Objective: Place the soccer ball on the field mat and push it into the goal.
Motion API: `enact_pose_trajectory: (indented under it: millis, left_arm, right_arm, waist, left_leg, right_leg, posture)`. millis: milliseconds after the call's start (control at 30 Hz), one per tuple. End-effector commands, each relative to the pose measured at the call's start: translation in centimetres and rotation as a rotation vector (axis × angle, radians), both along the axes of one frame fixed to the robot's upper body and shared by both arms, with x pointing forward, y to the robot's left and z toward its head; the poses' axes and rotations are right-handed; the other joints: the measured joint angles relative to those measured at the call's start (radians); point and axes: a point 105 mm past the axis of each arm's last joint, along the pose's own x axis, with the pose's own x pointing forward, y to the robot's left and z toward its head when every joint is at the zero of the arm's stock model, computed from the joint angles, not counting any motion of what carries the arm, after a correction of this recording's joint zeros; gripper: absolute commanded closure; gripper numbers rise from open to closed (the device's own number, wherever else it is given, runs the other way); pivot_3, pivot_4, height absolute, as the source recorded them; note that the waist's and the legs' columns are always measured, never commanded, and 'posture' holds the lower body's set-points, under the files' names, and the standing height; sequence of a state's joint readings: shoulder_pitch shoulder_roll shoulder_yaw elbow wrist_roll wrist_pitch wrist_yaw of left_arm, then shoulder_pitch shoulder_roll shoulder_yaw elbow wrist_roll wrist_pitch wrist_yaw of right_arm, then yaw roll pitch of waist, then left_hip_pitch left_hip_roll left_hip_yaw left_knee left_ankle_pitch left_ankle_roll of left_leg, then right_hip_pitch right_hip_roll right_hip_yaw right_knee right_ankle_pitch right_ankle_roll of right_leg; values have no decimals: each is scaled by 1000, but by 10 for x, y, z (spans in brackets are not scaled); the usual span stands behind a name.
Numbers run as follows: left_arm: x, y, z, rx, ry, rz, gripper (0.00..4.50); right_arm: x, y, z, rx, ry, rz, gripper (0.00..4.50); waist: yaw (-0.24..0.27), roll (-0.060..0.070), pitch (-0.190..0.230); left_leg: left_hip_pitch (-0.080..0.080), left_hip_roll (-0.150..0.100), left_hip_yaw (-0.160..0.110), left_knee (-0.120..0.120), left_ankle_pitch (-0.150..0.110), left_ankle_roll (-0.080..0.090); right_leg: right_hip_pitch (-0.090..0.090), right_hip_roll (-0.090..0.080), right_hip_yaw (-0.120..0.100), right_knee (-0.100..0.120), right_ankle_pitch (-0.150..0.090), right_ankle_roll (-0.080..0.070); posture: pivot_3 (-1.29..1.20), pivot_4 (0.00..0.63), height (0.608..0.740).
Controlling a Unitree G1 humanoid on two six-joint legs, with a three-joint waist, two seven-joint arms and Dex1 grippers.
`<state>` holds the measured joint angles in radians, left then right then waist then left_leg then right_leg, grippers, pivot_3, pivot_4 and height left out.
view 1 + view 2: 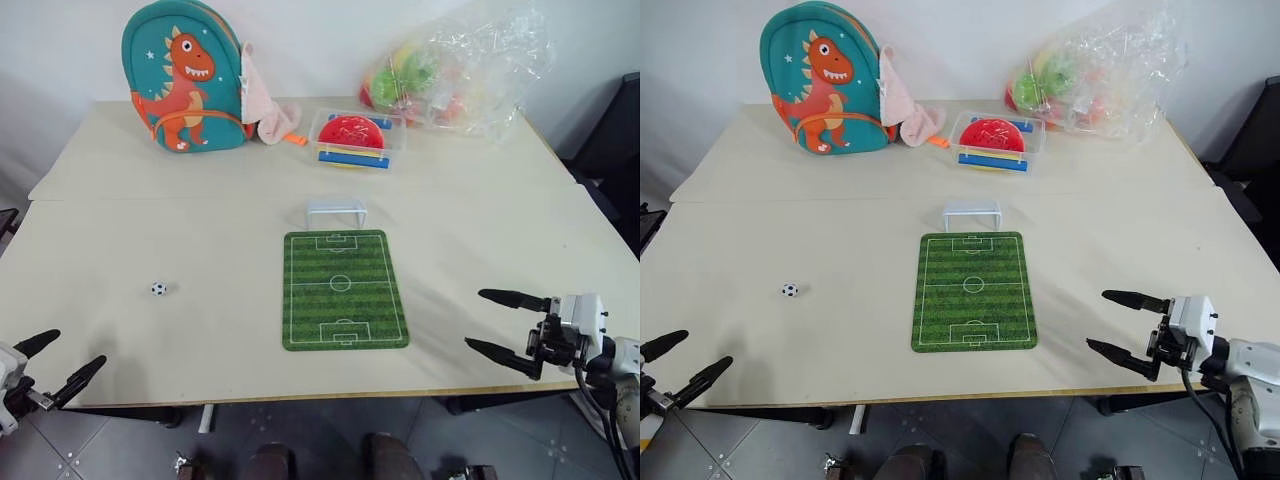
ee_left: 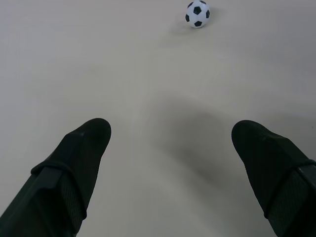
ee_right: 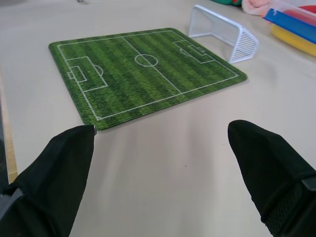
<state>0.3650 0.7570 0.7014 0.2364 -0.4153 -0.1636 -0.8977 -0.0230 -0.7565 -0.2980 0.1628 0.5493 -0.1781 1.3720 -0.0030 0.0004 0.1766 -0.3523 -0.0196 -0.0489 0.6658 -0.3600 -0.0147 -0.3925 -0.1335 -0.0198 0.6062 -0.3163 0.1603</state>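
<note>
my left end effector [image 1: 50, 358] hangs at the near left edge of the desk [image 1: 200, 210], and its two black fingers stand wide apart with nothing between them. my right end effector [image 1: 495, 322] is over the near right edge of the desk, also with fingers spread apart and empty. the soccer ball [image 1: 159, 288] lies on the bare desk on my left side, well apart from the field mat [image 1: 344, 289] and not touching it; in my left wrist view the ball [image 2: 198, 13] sits ahead of my open fingers [image 2: 81, 148], with free desk surface between us. the field mat lies flat in the middle of the desk, its long side running away from me. the goal [image 1: 336, 211] stands just beyond the far short edge of the mat, very close to it, and its open mouth faces the mat. in my right wrist view i see the mat [image 3: 143, 69] and the goal [image 3: 224, 32] in front of my fingers. further back on the desk there is a teal backpack [image 1: 186, 78] with an orange dinosaur, a pink cloth [image 1: 268, 112] beside it, a clear box [image 1: 357, 138] with red, blue and yellow things inside, and a crumpled clear plastic bag [image 1: 460, 65] holding coloured items.
</note>
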Motion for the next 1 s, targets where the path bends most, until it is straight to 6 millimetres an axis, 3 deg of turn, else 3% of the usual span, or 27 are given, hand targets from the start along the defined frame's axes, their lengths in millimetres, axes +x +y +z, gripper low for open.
enact_pose_trajectory:
  millis: [33,167,267,467,567,700,833,1000]
  left_arm:
    - [-1,1,18,-21,-71,9,18]
    - [-2,2,19,-72,-67,13,18]
    - [-3,6,26,-194,-105,43,18]
    - [3,6,16,-304,-132,72,18]
    - [16,-17,13,-301,-118,-30,18]
    - [33,-29,17,-302,-153,-62,18]
    - [69,-43,17,-290,-160,-119,18]
    - [96,-53,7,-255,-105,-158,18]
  right_arm:
    - [1,5,4,-3,-32,29,0]
    - [6,15,16,69,-82,44,0]
    - [5,34,32,163,-140,81,0]
    - [-23,79,55,364,-178,240,0]
    - [-39,93,57,391,-187,327,0]
    - [-39,92,54,347,-197,339,0]
    - [-33,79,41,288,-179,321,0]
    - [-24,61,29,259,-166,239,0]
  waist:
    - [0,0,0]
    - [0,0,0]
    - [-1,0,0]
    - [2,0,0]
    - [7,0,0]
    - [4,-3,-2]
    - [5,-3,-2]
    - [-3,-3,-2]
  left_leg:
    - [0,1,0,0,0,0]
    - [0,1,0,0,0,0]
    - [0,1,0,0,0,0]
    - [0,1,-1,1,0,0]
    - [0,0,-2,1,0,0]
    - [0,0,-2,3,0,0]
    - [0,-3,-2,4,0,0]
    - [0,-3,-1,3,0,0]
  right_leg:
    - [0,0,0,0,0,0]
    - [0,0,0,0,0,0]
    - [0,0,0,1,0,0]
    - [0,0,-1,3,0,0]
    - [1,-1,-1,3,0,0]
    - [1,-1,-1,3,0,0]
    - [1,0,-1,4,0,0]
    - [0,2,-2,8,0,0]
  posture:
    - [0,150,740]
    - [0,150,740]
    - [0,150,740]
    - [0,150,740]
    - [0,150,740]
    - [0,150,740]
    - [0,150,740]
    - [0,150,740]
